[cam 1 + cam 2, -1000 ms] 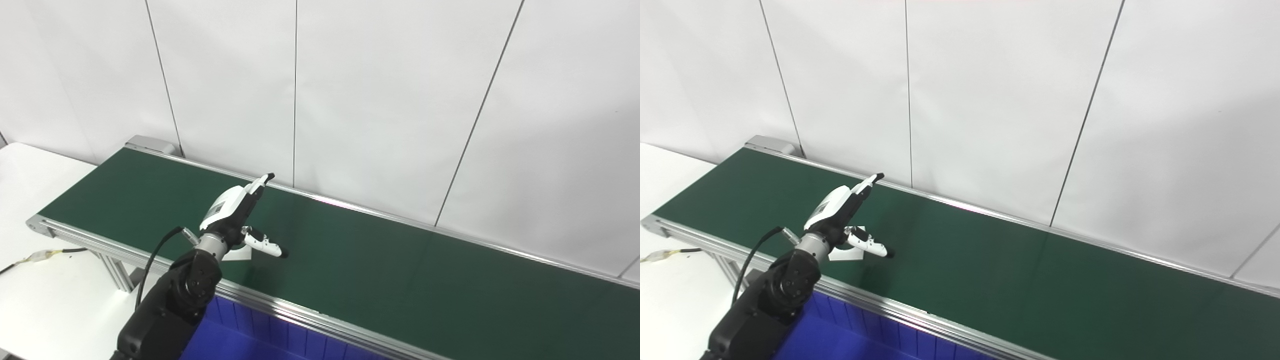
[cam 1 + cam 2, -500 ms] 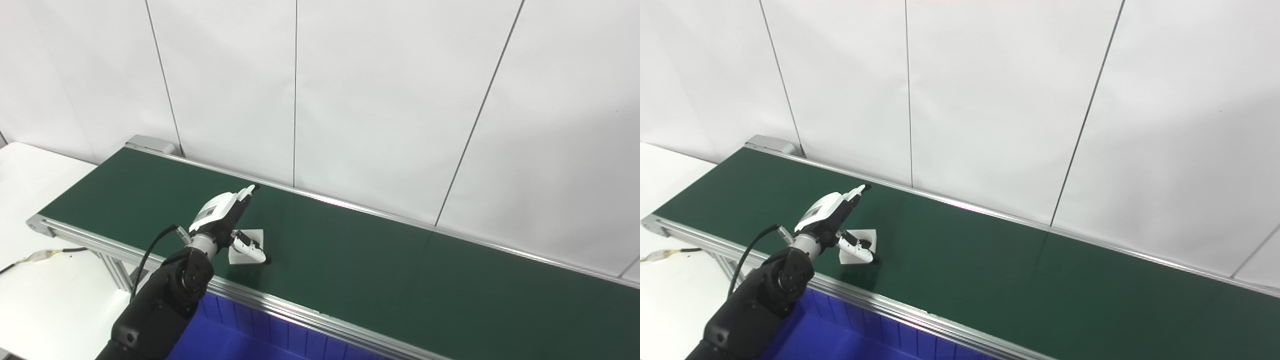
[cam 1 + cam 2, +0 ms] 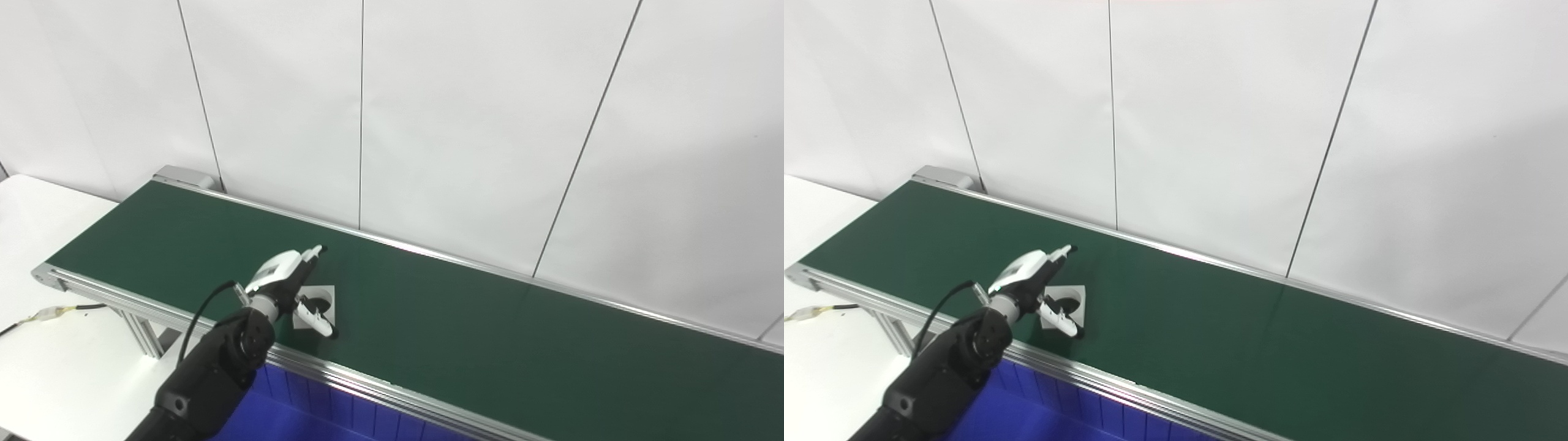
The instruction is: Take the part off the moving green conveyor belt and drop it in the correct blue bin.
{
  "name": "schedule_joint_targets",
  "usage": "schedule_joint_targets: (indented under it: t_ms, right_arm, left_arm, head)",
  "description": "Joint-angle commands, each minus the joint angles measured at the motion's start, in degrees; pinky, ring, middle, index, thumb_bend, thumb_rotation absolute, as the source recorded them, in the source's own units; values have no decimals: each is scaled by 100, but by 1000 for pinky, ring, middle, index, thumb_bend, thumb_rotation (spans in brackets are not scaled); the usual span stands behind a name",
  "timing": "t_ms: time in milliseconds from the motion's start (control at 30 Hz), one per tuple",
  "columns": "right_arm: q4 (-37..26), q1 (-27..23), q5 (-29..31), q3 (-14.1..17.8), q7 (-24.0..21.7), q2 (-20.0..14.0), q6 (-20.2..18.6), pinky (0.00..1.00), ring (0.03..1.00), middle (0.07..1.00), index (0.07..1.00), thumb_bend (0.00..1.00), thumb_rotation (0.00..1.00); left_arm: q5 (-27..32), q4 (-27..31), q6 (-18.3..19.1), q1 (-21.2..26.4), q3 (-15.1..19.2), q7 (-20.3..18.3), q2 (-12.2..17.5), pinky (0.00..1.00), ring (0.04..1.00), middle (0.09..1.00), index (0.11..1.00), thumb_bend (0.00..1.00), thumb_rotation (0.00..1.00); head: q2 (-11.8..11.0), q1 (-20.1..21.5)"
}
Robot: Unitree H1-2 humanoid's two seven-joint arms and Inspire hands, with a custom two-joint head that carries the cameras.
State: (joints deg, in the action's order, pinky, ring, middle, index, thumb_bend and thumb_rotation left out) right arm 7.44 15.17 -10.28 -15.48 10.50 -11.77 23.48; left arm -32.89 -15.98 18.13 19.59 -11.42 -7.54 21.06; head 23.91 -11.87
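Lowered since before, left hand (image 3: pixel 293 285) fingers (image 3: pixel 312 252) spread around the part (image 3: pixel 320 299).

Legible text: none. The grey label patch on the back of the white-shelled left hand (image 3: pixel 283 273) is too small and blurred to read; no other markings show.

White panelled wall (image 3: pixel 465 110), white table (image 3: pixel 37 208)
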Motion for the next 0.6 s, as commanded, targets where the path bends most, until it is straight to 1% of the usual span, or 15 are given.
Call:
schedule_joint_targets:
  t_ms: [0, 67, 100, 167, 200, 233, 367, 433, 500, 533, 567]
  right_arm:
    - [-184, 0, -19, 13, 79, 15, 342, 790, 871, 883, 844, 1000, 403]
    - [-193, 10, 5, 33, 70, 34, 343, 790, 871, 884, 842, 1000, 403]
    - [-196, 14, 16, 34, 78, 38, 343, 789, 870, 884, 840, 1000, 402]
    - [-199, 24, 33, 31, 89, 43, 344, 785, 867, 884, 838, 1000, 400]
    - [-197, 31, 35, 30, 96, 46, 344, 785, 868, 885, 839, 1000, 400]
    - [-199, 37, 17, 31, 109, 46, 344, 779, 866, 885, 838, 999, 402]
    - [-201, 61, 0, 50, 119, 57, 343, 782, 869, 887, 840, 1000, 409]
    - [-207, 70, -4, 54, 117, 59, 343, 788, 871, 889, 845, 995, 419]
    - [-205, 69, 15, 45, 117, 57, 343, 790, 871, 889, 845, 991, 419]
    - [-201, 66, 25, 40, 118, 55, 344, 786, 869, 888, 844, 990, 417]
    - [-192, 61, 22, 37, 135, 58, 344, 782, 865, 884, 841, 995, 418]
  left_arm:
    - [-44, -38, -244, 283, -9, 253, 31, 1000, 1000, 1000, 981, 816, 0]
    - [-22, -183, -394, 292, -24, 400, -32, 1000, 1000, 1000, 965, 790, 0]
    - [10, -258, -503, 290, -13, 499, -77, 969, 982, 993, 949, 772, 0]
    - [16, -373, -654, 293, -19, 649, -136, 873, 926, 968, 920, 742, 0]
    - [-5, -429, -705, 301, -34, 708, -159, 842, 869, 935, 886, 704, 0]
    - [-35, -470, -732, 310, -50, 760, -177, 825, 824, 916, 863, 679, 0]
    - [-192, -586, -785, 351, -135, 1003, -199, 779, 767, 881, 827, 627, 0]
    - [-240, -640, -798, 362, -126, 1163, -234, 694, 702, 819, 770, 570, 0]
    - [-219, -679, -790, 371, -81, 1320, -284, 669, 672, 790, 747, 557, 0]
    - [-189, -690, -788, 373, -58, 1376, -306, 642, 556, 748, 712, 504, 0]
    - [-146, -684, -775, 368, -15, 1435, -338, 599, 500, 702, 675, 479, 0]
  head:
    - [3, 9]
    - [9, 19]
    - [12, 20]
    - [7, 22]
    - [7, 24]
    - [7, 24]
    - [8, 17]
    - [11, 5]
    - [12, -1]
    - [12, 0]
    - [12, -1]
